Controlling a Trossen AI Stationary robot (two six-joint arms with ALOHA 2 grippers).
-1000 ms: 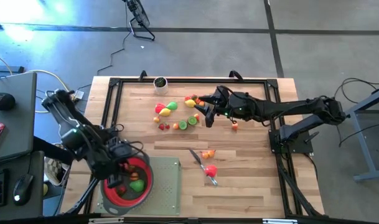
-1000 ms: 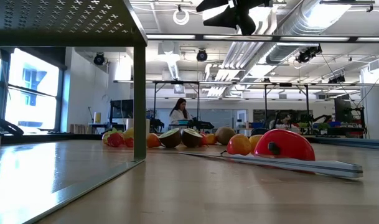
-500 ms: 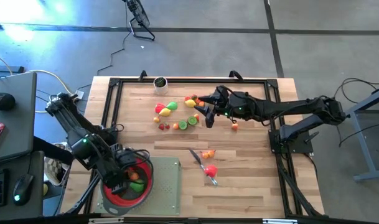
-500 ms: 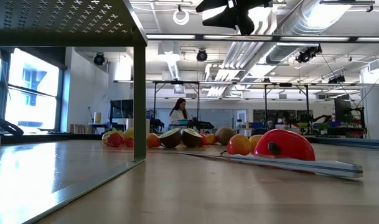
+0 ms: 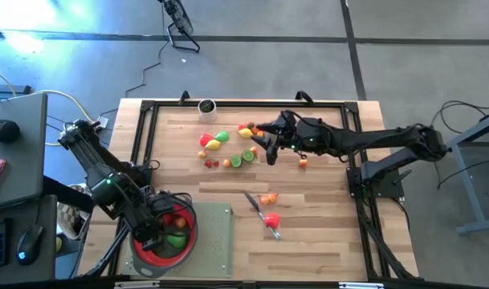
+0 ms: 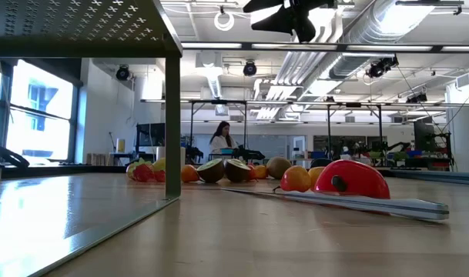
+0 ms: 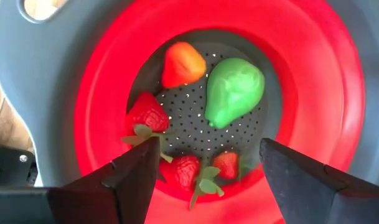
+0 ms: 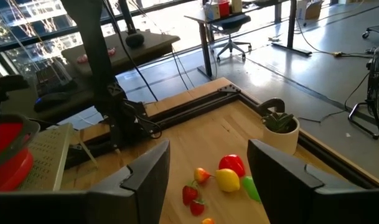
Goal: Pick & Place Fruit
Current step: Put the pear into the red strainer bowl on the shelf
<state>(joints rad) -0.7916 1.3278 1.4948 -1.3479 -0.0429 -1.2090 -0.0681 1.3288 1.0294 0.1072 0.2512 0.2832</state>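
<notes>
Left gripper (image 7: 205, 171) points down over the red strainer (image 7: 338, 93), fingers spread, holding nothing. Inside lie a green pear (image 7: 233, 90), an orange fruit (image 7: 182, 62) and strawberries (image 7: 147, 113), some partly hidden by the fingers. Right gripper (image 5: 264, 143) reaches level above the fruit cluster (image 5: 224, 148) on the counter (image 5: 324, 233), fingers apart and empty.

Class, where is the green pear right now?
The green pear lies inside the red strainer at the table's front left, beside an orange-red fruit and strawberries, below the left pincer.
</notes>
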